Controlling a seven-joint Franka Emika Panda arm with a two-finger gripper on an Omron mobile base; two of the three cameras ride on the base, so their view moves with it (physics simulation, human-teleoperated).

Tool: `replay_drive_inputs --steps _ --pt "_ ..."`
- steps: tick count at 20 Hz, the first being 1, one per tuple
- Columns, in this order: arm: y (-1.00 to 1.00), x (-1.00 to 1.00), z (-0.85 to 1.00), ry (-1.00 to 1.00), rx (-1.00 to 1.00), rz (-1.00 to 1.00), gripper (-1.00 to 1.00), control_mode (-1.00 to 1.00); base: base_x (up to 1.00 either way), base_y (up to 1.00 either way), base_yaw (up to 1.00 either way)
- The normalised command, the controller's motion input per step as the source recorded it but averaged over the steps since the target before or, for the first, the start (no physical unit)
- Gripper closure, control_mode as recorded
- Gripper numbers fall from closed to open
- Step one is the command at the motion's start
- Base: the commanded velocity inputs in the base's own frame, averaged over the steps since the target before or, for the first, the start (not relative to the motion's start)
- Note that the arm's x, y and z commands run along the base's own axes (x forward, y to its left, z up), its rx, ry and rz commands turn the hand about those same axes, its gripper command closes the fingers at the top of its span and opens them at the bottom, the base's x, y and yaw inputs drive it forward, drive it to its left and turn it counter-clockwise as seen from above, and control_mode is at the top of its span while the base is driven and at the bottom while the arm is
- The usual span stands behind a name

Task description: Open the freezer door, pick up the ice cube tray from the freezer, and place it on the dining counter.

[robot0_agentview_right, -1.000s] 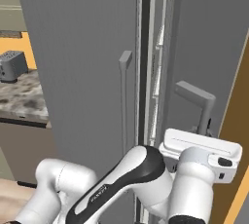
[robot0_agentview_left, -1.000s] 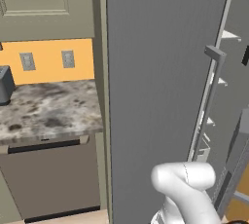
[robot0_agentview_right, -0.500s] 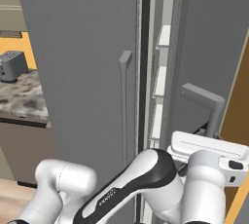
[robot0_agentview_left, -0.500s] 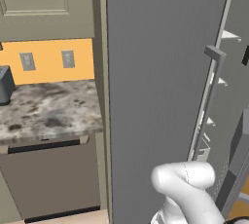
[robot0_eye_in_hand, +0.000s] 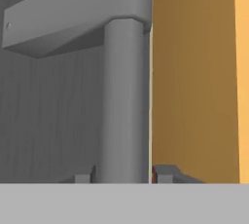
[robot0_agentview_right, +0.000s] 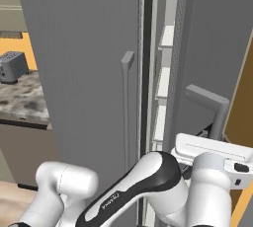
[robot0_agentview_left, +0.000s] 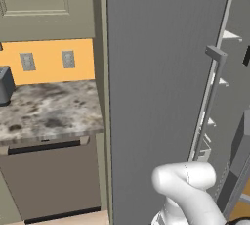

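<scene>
So the tall grey brushed-metal freezer door (robot0_agentview_right: 217, 48) had swung wider, gripper (robot0_eye_in_hand: 124, 175) fingers loosely straddling its stiff, slick bar handle (robot0_eye_in_hand: 125, 101) below the bracket, whether clamped I couldn't tell.

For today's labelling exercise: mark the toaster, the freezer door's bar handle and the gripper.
toaster (robot0_agentview_right: 12, 66), right base view, its front face.
freezer door's bar handle (robot0_eye_in_hand: 125, 106), hand view, middle of the vertical bar.
gripper (robot0_eye_in_hand: 124, 174), hand view, midway between the fingertips.

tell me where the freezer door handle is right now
In the hand view the handle bar stands upright between the tool's fingertips, against the grey freezer door. In the right base view it sits at right, beside the open gap showing white shelves.
</scene>
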Motion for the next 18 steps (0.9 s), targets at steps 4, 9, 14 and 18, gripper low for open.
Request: replay_drive_inputs --steps 4,9,14,18 --pt "0.0 0.0 0.0 0.0 0.0 0.0 -1.0 -1.0 0.0 0.0 0.0" --pt "0.0 -0.32 0.0 0.0 0.0 0.0 -1.0 -1.0 0.0 0.0 0.0" --pt "0.03 -0.81 0.01 0.02 0.0 0.0 -1.0 -1.0 0.0 0.0 0.0" --pt "0.46 -0.73 0.24 0.07 0.0 -0.02 -1.0 -1.0 0.0 0.0 0.0"
